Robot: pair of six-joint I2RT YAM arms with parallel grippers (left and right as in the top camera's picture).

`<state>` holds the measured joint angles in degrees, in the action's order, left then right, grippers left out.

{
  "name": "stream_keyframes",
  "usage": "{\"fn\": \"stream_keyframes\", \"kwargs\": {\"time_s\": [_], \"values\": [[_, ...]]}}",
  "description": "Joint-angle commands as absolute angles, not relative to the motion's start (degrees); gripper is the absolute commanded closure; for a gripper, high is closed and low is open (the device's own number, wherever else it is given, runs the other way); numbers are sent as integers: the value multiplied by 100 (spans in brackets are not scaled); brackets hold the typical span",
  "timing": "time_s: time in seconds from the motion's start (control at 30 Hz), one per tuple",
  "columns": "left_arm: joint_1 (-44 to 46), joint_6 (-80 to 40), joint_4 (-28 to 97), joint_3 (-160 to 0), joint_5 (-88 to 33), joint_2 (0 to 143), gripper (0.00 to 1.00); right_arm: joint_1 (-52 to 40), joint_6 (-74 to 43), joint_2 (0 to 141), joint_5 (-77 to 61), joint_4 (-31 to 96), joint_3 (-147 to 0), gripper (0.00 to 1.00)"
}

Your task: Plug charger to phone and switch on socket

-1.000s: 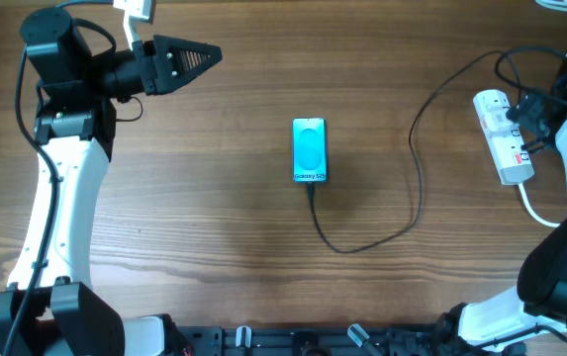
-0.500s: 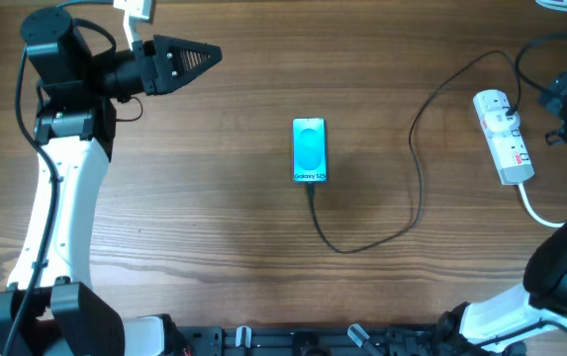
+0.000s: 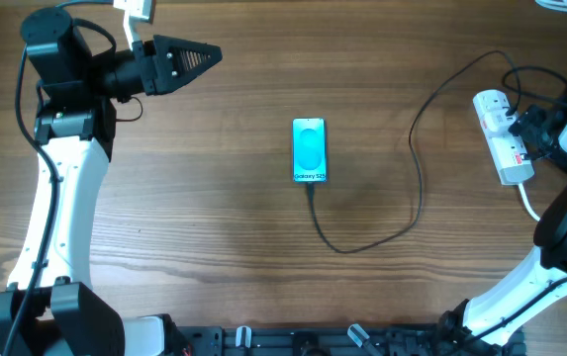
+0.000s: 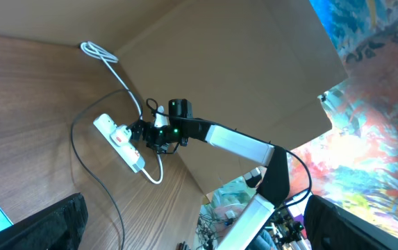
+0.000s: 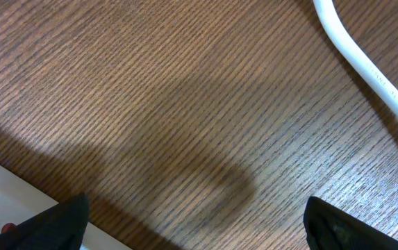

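surface: wood-grain table (image 3: 214, 257) | behind: plain brown panel (image 4: 240, 62) | beyond: colourful painted backdrop (image 4: 386, 104)

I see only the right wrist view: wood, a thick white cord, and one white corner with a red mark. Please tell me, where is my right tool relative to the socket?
Observer: In the overhead view, the right tool is beside the socket, at its long edge nearer the table's right end, about mid-length, not above it.
Operator: Does the plugging step look done?
Observer: The charger meets the phone at its end marked "Galaxy S25"; it looks plugged in.
Operator: And the other arm?
Observer: The left tool hangs far left of the phone, holding nothing.
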<state>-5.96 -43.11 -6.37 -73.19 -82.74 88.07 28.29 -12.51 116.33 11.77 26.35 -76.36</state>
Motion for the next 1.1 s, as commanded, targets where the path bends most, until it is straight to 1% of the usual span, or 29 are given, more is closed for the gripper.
{"fn": "stream_keyframes", "kwargs": {"time_s": [0.0,0.13,0.33,0.73,0.87,1.07], "values": [[-613,-4219,-639,-7317,-8283,8796,0,2773,-1214,11771,773,2790,-7638,0],[-613,-4219,-639,-7317,-8283,8796,0,2773,-1219,11771,405,2974,-7638,0],[-613,-4219,-639,-7317,-8281,8796,0,2775,-1216,11771,375,3120,-7638,0],[-613,-4219,-639,-7317,-8283,8796,0,2786,-1367,11249,340,2663,-7693,1],[-613,-4219,-639,-7317,-8283,8796,0,2783,-1365,11251,-84,2849,-7677,0],[-613,-4219,-639,-7317,-8283,8796,0,2783,-1376,11295,93,3262,-7638,0]]}}
